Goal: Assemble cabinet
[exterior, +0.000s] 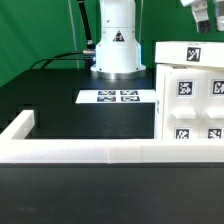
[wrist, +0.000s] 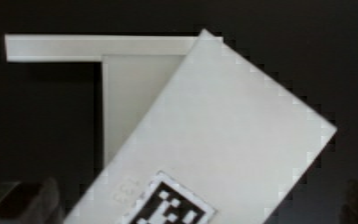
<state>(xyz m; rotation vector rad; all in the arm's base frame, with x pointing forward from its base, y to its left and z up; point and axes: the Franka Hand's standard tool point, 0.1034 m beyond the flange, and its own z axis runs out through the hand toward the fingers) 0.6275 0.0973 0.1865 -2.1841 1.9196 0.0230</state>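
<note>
The white cabinet body [exterior: 190, 95] stands at the exterior view's right, upright on the black table. Its front carries several black-and-white tags and its top panel [exterior: 190, 52] carries one. My gripper [exterior: 205, 14] hangs just above the cabinet's top at the frame's upper edge, mostly cut off. In the wrist view a large tilted white cabinet panel [wrist: 220, 130] with one tag [wrist: 172, 205] fills the frame close below the camera. A dark finger [wrist: 19, 205] shows at the edge beside it. The jaws are open and do not touch the panel.
The long low white L-shaped rail [exterior: 90, 152] runs across the front, with its short leg at the exterior view's left; it also shows in the wrist view [wrist: 87, 48]. The marker board [exterior: 118, 97] lies before the robot base [exterior: 117, 45]. Cables lie behind.
</note>
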